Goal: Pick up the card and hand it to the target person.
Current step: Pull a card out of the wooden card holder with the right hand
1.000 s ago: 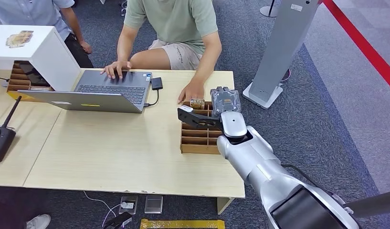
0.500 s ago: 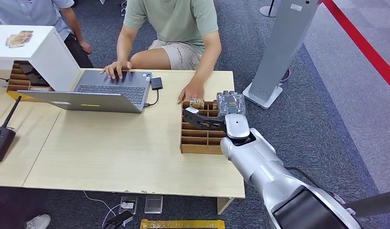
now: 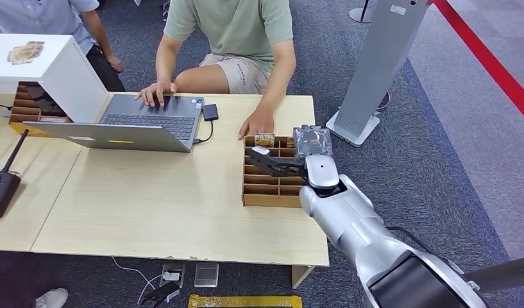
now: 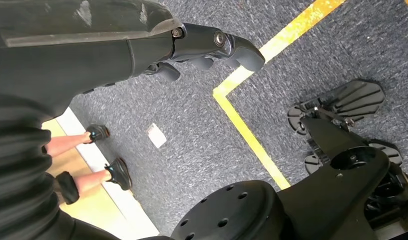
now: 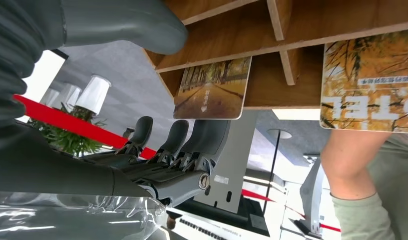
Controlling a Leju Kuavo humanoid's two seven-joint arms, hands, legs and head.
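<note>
My right arm [image 3: 355, 221] is silver with rounded segments and a black panel near the shoulder. My right hand [image 3: 291, 157] has dark fingers [image 5: 157, 150], a grey thumb, clear plastic wrap; left hand [image 4: 202, 47] dark grey with visible screws.

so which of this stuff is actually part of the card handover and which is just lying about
Part of the job:
- card standing in the wooden slotted rack
- second card at the rack's far end
- right hand, over the rack, holding nothing
- person in the green shirt, one hand by the rack

Just lying about:
- laptop
- white box
- black radio unit
- grey stand
</note>
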